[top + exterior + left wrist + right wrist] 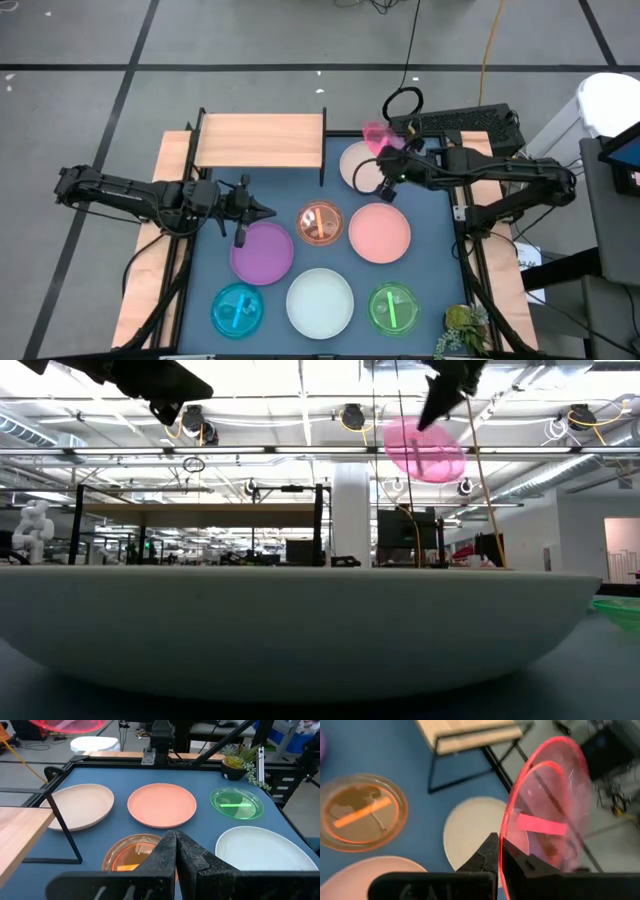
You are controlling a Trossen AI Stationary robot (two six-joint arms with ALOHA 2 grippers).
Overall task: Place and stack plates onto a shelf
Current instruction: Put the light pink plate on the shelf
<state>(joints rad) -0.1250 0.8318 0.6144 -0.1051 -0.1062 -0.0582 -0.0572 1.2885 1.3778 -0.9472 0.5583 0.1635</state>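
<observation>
My right gripper (388, 152) is shut on the translucent magenta plate (377, 133), held in the air over the cream plate (357, 165) near the shelf (262, 140); the low view shows this plate (425, 448) high above the table. My left gripper (272, 210) is shut and empty, hovering between the purple plate (262, 250) and the orange plate (320, 223). The pink (380, 232), pale white (320, 302), cyan (238, 310) and green (393, 308) plates lie flat on the blue mat. The shelf board is bare. My right gripper pinches the magenta plate's rim (506, 837) between its two fingers, one finger on each face, coming from the table's right side. The plate is lifted clear of everything and steeply tilted, almost on edge (550, 805), above the cream plate (470, 827).
The shelf stands on thin black legs (62, 827) at the mat's far left. A black frame (460, 215) borders the mat; a potted plant (465, 328) sits at the near right corner. Cables and a keyboard (465, 122) lie beyond the far edge.
</observation>
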